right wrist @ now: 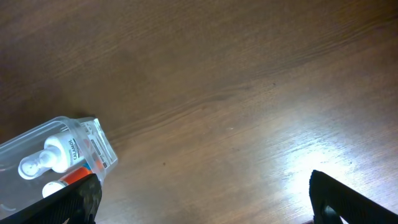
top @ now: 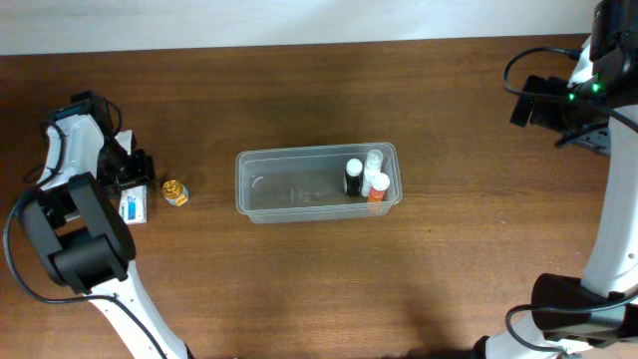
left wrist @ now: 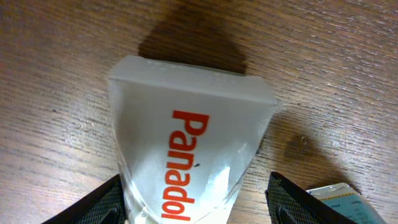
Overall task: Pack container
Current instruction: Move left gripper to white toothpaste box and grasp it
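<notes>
Close under the left wrist camera, a white box printed "Panadol" in red lies between the fingers of the left gripper. The fingers stand wide, one at each side of the box. Whether they press on it cannot be told. A small gold object lies just beside it at 4 o'clock in that view.

Seen from overhead, the container sits at the middle of the wooden table, open side up. Its long axis runs from 9 o'clock to 3 o'clock, nearly level across the picture. Three bottles stand upright, close together, at its 3 o'clock end: a black bottle with a white cap, a white bottle, and an orange bottle with a white cap. The rest of its floor is bare.

At 9 o'clock from the container, well apart from it, lies the small gold object. The Panadol box lies further out the same way, by the left arm.

The right gripper hangs over bare table far off at about 2 o'clock from the container. Its fingers are spread wide with nothing between them. In its wrist view, one corner of the container shows at 8 o'clock.
</notes>
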You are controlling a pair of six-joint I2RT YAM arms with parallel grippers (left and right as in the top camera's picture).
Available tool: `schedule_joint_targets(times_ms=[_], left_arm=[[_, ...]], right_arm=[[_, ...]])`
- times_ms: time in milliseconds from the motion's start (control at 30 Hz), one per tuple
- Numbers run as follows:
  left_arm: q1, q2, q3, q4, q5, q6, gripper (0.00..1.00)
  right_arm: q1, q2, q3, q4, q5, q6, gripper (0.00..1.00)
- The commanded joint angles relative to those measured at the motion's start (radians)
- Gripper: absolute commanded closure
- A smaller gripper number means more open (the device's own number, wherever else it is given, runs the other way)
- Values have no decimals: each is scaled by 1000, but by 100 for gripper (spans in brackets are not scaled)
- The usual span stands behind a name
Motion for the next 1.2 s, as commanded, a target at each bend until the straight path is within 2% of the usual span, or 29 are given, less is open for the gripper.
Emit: schedule_joint_targets(times_ms=[0, 167, 467, 567, 633, 667, 767, 833, 1167], left_arm=[[6, 10, 3, -8, -7, -76, 29], [6, 10, 3, -11, -7, -120, 34], [6, 10, -40, 9, -3, -166, 36], [6, 10, -55, 16, -3, -171, 45], [6, 10, -56, 16, -3, -178, 57], [6, 10, -56, 16, -3, -185, 57], [6, 10, -56, 17, 1, -192, 67], [6, 10, -56, 16, 3, -192, 70], [6, 10, 16, -28, 129, -191, 70]], right_arm=[[-3, -6, 6, 0, 12, 8, 2], [-3, -6, 6, 0, 12, 8, 2], [-3, -6, 6, 0, 12, 8, 2], [-3, -6, 6, 0, 12, 8, 2], [-3, -6, 6, 0, 12, 8, 2], [-3, -6, 6, 0, 12, 8, 1], [-3, -6, 6, 0, 12, 8, 1], [-3, -6, 6, 0, 12, 8, 2], [-3, -6, 6, 0, 12, 8, 2]])
